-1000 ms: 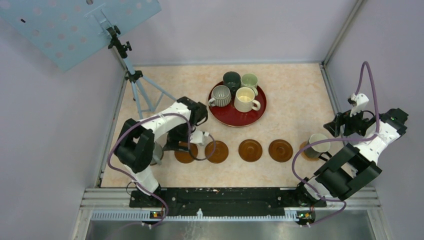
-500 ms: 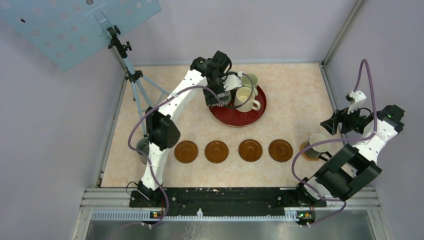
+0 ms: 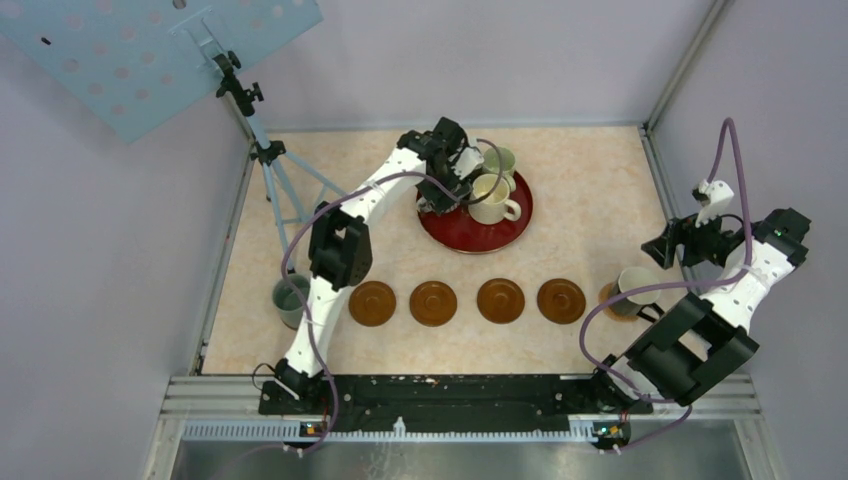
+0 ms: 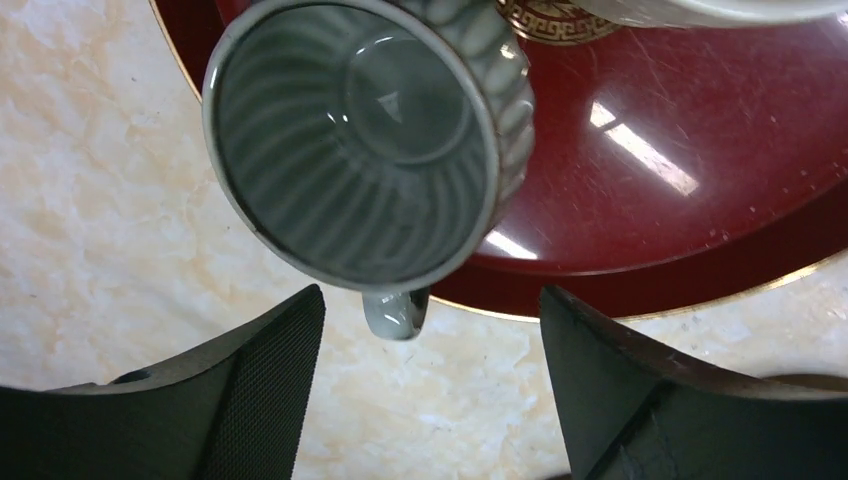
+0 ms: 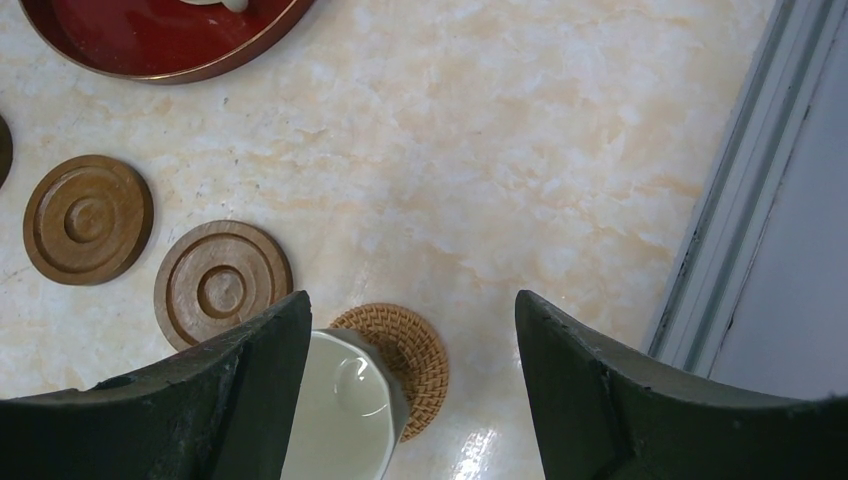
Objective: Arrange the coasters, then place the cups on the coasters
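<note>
The left claw (image 4: pixel 430 335) is wide, with nothing between its jaws. It hangs at the near-left rim of the dark-red tray (image 3: pixel 478 236).

**Target.** The ribbed grey cup (image 4: pixel 360 140) stands upright on the tray, close against that rim. In the left wrist view it lies directly ahead of the claw.

**Deciding relation.**
- The cup's handle (image 4: pixel 395 312) points straight back at the claw and projects over the tray rim above the table (image 4: pixel 90 230).
- The handle sits in the gap ahead of the two fingers (image 4: pixel 260 390), a little left of centre and touching neither.
- The line from handle to cup centre runs along the claw's approach line, so the jaws stand across the handle, not along it.
- Judgement: a short advance puts the handle, or the near wall, between the jaws. A slight shift left would centre it.

**Arm choice.** The left arm is the nearer one. The right claw (image 5: pixel 410 310) is also wide and holds nothing. It is well apart at the right end of the table, over the off-white cup (image 5: pixel 340 410), which rests partly on a woven coaster (image 5: pixel 405 350).

**Destination.** Four bare brown coasters (image 3: pixel 372 303) lie in a row between the tray and the arm bases. The leftmost is nearest the left arm.
</note>
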Robot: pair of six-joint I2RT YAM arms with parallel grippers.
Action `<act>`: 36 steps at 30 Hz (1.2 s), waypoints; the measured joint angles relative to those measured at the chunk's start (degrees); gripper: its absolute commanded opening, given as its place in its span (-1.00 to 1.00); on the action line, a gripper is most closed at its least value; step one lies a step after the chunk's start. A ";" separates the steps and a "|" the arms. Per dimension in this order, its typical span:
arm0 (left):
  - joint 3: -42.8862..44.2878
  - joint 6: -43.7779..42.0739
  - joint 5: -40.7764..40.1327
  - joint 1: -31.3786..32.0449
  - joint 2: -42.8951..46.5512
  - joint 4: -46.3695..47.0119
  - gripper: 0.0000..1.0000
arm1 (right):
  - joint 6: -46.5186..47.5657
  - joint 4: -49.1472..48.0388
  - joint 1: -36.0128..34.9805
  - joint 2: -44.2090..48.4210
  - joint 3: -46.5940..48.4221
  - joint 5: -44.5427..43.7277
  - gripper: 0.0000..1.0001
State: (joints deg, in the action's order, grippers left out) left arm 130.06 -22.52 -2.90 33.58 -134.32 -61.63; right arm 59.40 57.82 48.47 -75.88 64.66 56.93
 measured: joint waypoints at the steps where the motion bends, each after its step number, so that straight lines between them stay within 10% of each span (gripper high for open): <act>1: 0.02 0.63 0.31 -0.33 -0.37 0.42 0.61 | -0.09 0.00 0.00 0.00 0.00 -0.11 0.47; 17: -3.19 10.86 -1.20 -1.95 -2.05 4.46 -0.14 | -1.03 -1.29 0.00 0.00 -0.02 -1.36 0.47; 26: -6.64 16.35 -1.38 -1.97 -1.77 5.18 -1.00 | -1.11 -1.27 0.00 0.02 0.00 -1.66 0.47; 36: -7.69 22.58 -3.23 -1.42 -1.27 6.16 -1.00 | -1.16 -1.25 0.00 0.17 -0.02 -1.75 0.47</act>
State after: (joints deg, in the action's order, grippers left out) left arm 122.37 0.05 -6.13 32.16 -135.59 -55.46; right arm 58.24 56.58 48.47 -75.70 64.64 55.18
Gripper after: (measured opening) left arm 0.270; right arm 0.735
